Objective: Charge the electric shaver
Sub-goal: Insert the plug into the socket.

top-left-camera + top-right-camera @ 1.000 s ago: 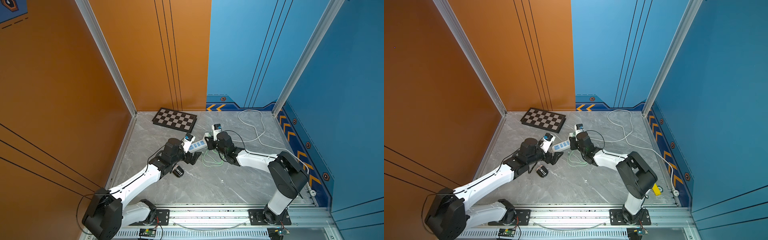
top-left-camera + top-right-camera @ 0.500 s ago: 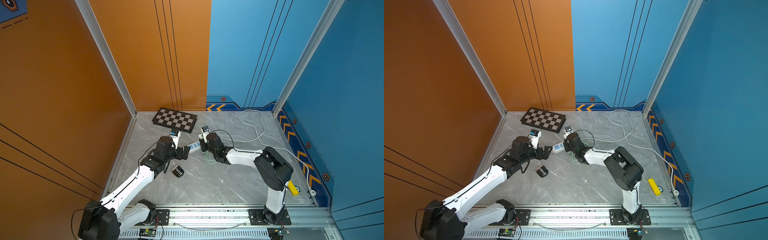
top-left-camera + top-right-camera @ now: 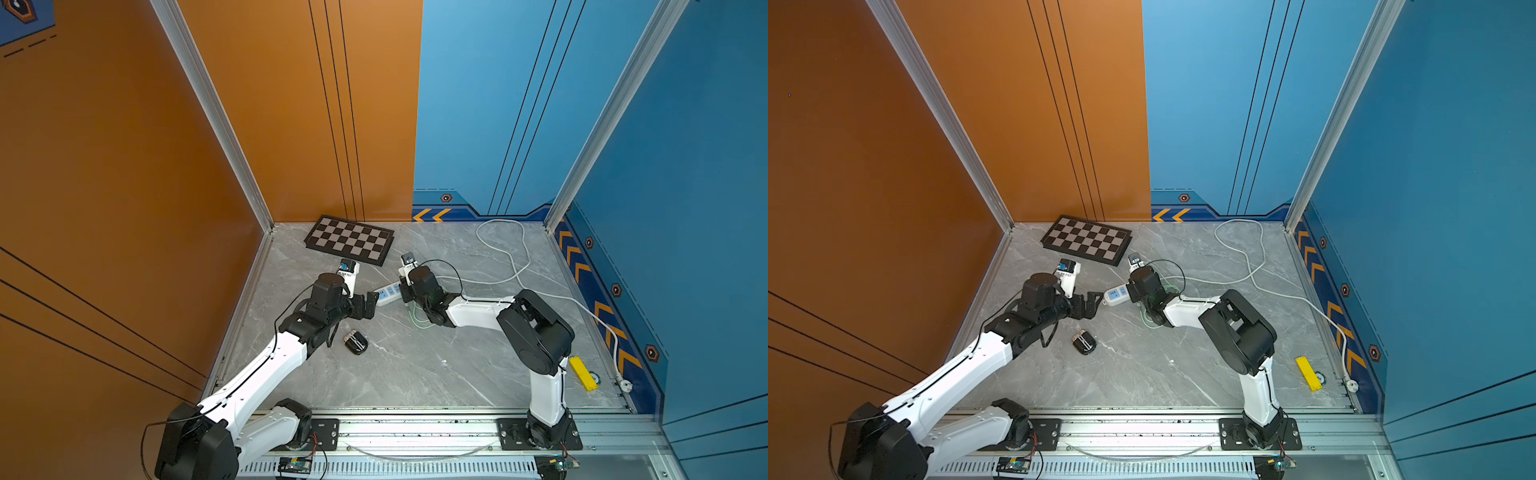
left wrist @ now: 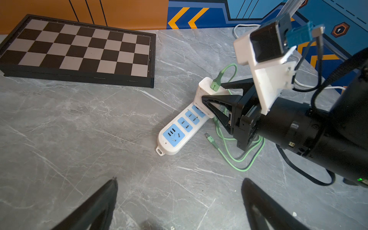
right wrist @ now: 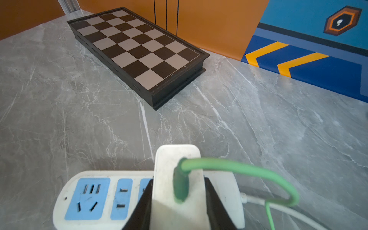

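R claw [image 5: 178, 191] clamps charger [image 5: 177, 153] on power strip [image 4: 179, 129], prob. seating plug. L claw [image 4: 180, 180] wide, empty, near strip end, likely to brace; shaver [image 3: 355, 342] apart, untouched.

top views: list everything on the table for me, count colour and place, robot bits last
folding chessboard: one, black and grey squares, far side by the orange wall
power strip: one, white with blue sockets, mid-table between the arms
square charger block: one, white, on the power strip
thin charging cable: one, green, plugged into the charger block, looped beside the strip, other end loose
power cord: one, white, from the strip to the right front edge
glossy black rounded electric shaver: one, lying alone beside the left arm
flat bar: one, yellow, right front corner
marble table: one, grey
left gripper: black, open, empty, near the strip's end
right gripper: black, closed on the charger block
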Controlling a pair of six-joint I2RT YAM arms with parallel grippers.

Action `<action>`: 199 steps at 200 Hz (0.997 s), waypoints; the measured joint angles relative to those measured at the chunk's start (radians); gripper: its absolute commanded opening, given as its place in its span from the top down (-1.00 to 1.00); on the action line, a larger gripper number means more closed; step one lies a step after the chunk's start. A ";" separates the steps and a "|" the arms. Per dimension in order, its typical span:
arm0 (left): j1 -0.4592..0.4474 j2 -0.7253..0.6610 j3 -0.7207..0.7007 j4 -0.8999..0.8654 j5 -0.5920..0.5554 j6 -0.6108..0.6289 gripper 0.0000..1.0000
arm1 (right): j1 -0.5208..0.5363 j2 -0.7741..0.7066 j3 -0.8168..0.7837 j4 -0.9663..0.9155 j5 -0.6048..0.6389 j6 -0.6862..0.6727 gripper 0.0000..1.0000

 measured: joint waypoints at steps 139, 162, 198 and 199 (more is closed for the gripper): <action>0.000 -0.037 -0.008 -0.020 0.000 0.000 -0.96 | 0.001 0.020 0.002 0.019 0.015 0.012 1.00; 0.000 -0.043 -0.009 -0.024 -0.001 -0.001 -0.96 | 0.008 0.020 0.024 -0.031 0.035 0.032 1.00; 0.005 -0.056 -0.019 -0.026 -0.008 -0.018 -0.96 | 0.031 0.020 0.034 -0.069 0.089 0.064 1.00; 0.006 -0.056 -0.020 -0.026 -0.008 -0.019 -0.96 | 0.032 0.020 0.034 -0.069 0.090 0.066 1.00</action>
